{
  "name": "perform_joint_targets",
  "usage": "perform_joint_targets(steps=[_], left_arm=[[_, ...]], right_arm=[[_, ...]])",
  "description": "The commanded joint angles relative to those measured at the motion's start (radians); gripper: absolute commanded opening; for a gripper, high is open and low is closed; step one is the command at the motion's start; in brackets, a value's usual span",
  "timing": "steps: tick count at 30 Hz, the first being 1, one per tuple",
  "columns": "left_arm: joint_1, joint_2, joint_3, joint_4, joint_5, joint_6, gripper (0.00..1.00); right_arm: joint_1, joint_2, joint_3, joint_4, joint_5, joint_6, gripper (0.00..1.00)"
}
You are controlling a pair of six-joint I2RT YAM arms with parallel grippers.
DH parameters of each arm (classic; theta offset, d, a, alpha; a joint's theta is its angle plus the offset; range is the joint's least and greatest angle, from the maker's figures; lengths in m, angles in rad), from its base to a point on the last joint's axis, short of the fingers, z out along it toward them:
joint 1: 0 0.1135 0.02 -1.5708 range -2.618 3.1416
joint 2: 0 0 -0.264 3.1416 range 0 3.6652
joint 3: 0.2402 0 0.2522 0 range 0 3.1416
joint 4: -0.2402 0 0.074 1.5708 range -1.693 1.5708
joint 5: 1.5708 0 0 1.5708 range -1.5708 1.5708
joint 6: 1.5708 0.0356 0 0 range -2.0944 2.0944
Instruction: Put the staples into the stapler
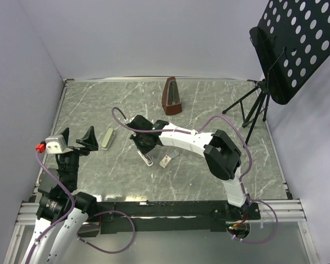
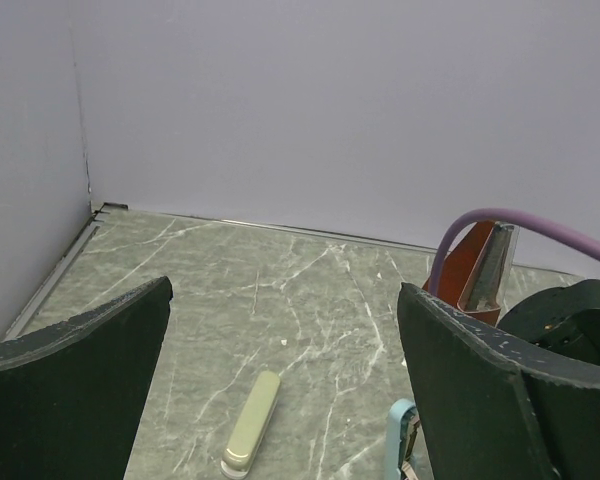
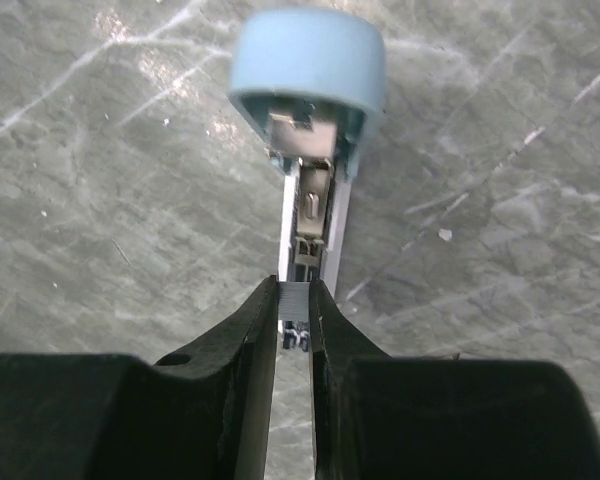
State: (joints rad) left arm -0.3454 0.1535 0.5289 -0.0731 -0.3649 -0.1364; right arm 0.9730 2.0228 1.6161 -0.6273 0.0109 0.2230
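The right hand (image 3: 294, 310) is closing narrowly on the staple strip (image 3: 293, 297), pinching the thin grey piece between its fingertips with only a slit of gap showing. Directly ahead of those fingertips the stapler (image 3: 308, 70) is lying open on the tabletop (image 3: 500, 200). Its pale blue head is sitting at the far end from the hand, and its metal channel (image 3: 315, 215) is running straight back toward the hand.

The channel's long axis is lining up with the slit between the fingers, so the strip is sitting at the channel's near end and pointing along it. Whether the strip is touching the rail or hanging just above it cannot be told.

The staple box (image 1: 166, 160) is lying just beside the right hand, on the side away from the left arm. The left hand (image 1: 77, 136) is standing wide open and holding nothing, well apart from the stapler, with a beige oblong thing (image 1: 107, 138) lying between the two hands. In my judgement the right hand is plainly the nearer, and the coming move is depending on sliding the strip along that shared axis.
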Motion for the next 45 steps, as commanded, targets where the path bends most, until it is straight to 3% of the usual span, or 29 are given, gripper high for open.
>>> perform_joint_targets(steps=[1, 23, 45], left_arm=[[0.006, -0.012, -0.003, 0.019, -0.014, -0.011, 1.00], [0.006, -0.006, -0.001, 0.022, -0.011, -0.011, 0.99], [0.006, -0.008, -0.003, 0.021, -0.011, -0.011, 1.00]], right_arm=[[0.006, 0.022, 0.048, 0.015, 0.026, 0.010, 0.15], [0.007, 0.060, 0.041, 0.009, 0.040, 0.015, 0.15], [0.012, -0.012, 0.002, 0.060, 0.034, 0.015, 0.14]])
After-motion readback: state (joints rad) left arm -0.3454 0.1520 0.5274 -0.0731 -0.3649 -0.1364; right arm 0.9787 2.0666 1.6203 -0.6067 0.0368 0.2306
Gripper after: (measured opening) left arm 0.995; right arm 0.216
